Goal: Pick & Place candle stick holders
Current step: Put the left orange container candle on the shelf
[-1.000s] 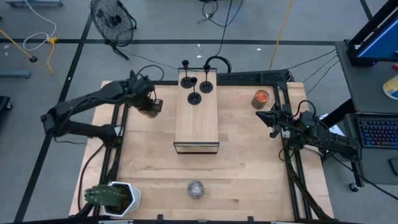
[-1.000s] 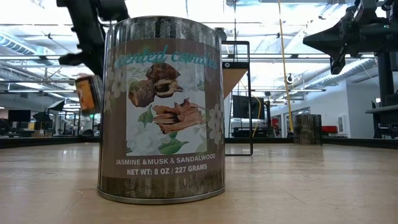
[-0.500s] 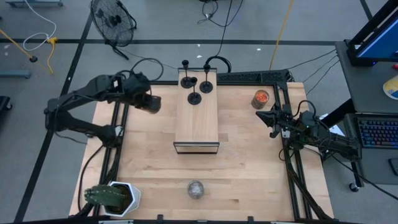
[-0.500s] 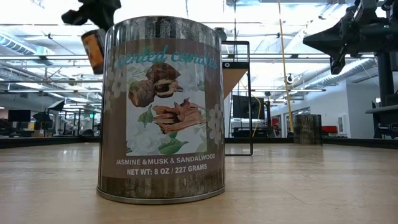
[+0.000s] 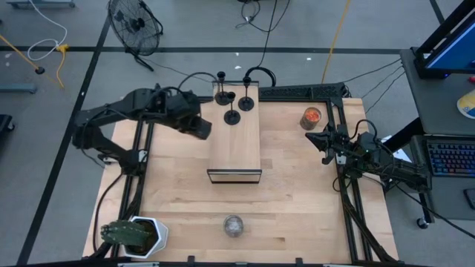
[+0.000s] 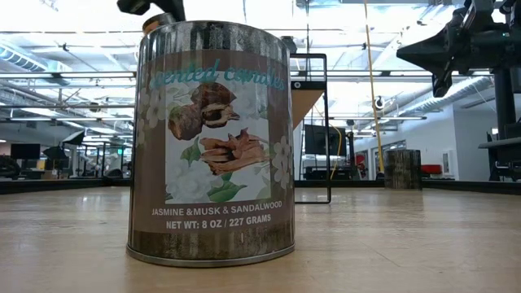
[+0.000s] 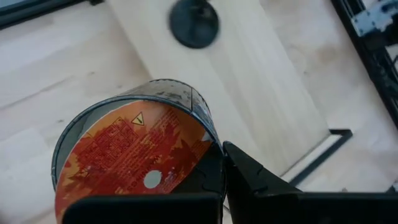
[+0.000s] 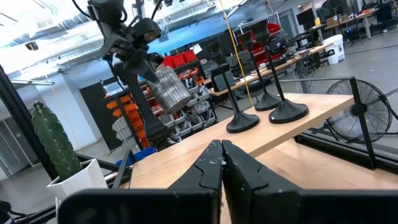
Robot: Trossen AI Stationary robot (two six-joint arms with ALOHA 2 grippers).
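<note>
Three black candle stick holders (image 5: 232,116), (image 5: 248,102), (image 5: 221,95) stand on their disc bases on the far end of a long wooden box (image 5: 235,148). They also show in the right wrist view (image 8: 242,121). My left gripper (image 5: 199,126) hangs high beside the box's left side, shut on a silvery jar with an orange-red end face (image 7: 134,149). One holder's base (image 7: 194,22) lies beyond that jar. My right gripper (image 5: 323,141) is shut and empty above the table's right edge. My left gripper pinches the jar by its round side wall (image 7: 202,127). Both fingers are shut together on the wall's thin edge. The jar (image 8: 169,87) is lifted clear of the table and hangs tilted below the gripper.
A jar with an orange top (image 5: 311,117) stands at the far right of the table. A scented-candle tin (image 6: 212,138), round and silvery from above (image 5: 234,225), stands near the front edge. A potted cactus (image 5: 133,233) sits at the near left corner.
My left gripper has risen with the jar and gone toward the table's right edge, up to the wooden box's left side. The jar is lifted higher above the table.
</note>
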